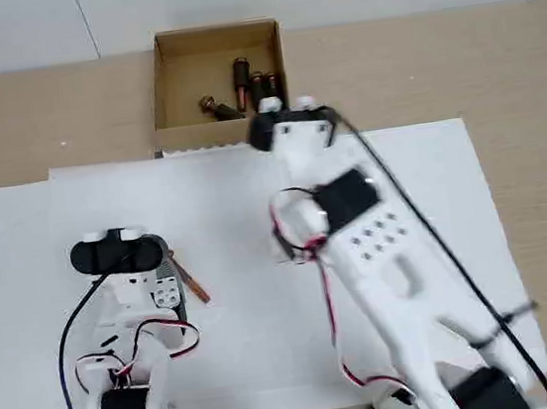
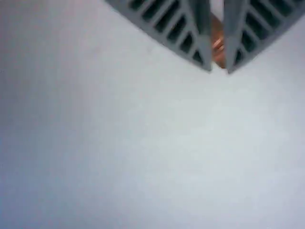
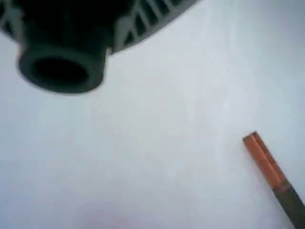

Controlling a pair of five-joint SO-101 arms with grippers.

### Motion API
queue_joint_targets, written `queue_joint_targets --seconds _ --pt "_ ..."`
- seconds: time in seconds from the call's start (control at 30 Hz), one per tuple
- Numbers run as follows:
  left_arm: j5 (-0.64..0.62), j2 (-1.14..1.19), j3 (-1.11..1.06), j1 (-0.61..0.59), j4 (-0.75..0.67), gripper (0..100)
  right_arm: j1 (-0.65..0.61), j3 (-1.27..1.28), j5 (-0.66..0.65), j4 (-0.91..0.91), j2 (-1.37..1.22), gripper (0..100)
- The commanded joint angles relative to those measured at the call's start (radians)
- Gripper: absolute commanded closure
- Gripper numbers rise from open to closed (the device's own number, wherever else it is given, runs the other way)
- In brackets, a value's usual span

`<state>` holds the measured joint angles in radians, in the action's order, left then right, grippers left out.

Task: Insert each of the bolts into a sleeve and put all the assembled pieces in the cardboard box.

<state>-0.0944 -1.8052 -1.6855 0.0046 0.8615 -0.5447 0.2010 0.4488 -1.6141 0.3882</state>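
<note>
Left pincer [image 2: 219,67] clenches the bolt [image 2: 218,47]; right pincer [image 3: 66,43] seems to grasp the sleeve [image 3: 62,69]; best square tip to mouth before pushing.

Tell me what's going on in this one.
The left hand is shut on a copper-coloured bolt just above the white paper sheet. The right hand grips a dark sleeve, its open end showing, also over the sheet. Bolt and sleeve are not yet joined. Several assembled pieces already lie in the cardboard box.
</note>
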Motion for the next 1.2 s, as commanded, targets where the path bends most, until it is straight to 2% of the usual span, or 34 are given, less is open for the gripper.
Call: queue_joint_targets --seconds 0.0,0.1,0.2,0.3,0.43,0.57,0.63,0.9,1.17 --pt "0.015 -0.006 0.005 0.003 0.005 99 0.073 -0.043 0.002 -0.061 0.128 99.5" --pt "0.112 -0.006 0.005 0.0 0.005 99 0.156 0.0 -0.003 -0.081 0.219 99.5" --pt "0.166 -0.008 0.016 0.0 0.003 99 0.246 0.058 -0.063 -0.085 0.363 99.5" --pt "0.161 -0.006 0.065 -0.028 0.003 99 0.32 0.155 -0.133 -0.079 0.521 99.5" --pt "0.155 -0.006 0.127 -0.097 0.029 99 0.44 0.307 -0.166 -0.082 0.714 99.5" --pt "0.038 -0.006 0.229 -0.135 0.107 99 0.532 0.422 -0.241 -0.03 0.866 99.5" --pt "-0.018 -0.005 0.28 -0.135 0.147 99 0.542 0.466 -0.273 -0.015 0.923 99.5" --pt "-0.172 -0.005 0.392 -0.141 0.232 99 0.547 0.517 -0.264 0.019 0.97 99.5" --pt "-0.209 0.005 0.44 -0.135 0.241 99 0.549 0.54 -0.261 0.042 0.981 99.5"
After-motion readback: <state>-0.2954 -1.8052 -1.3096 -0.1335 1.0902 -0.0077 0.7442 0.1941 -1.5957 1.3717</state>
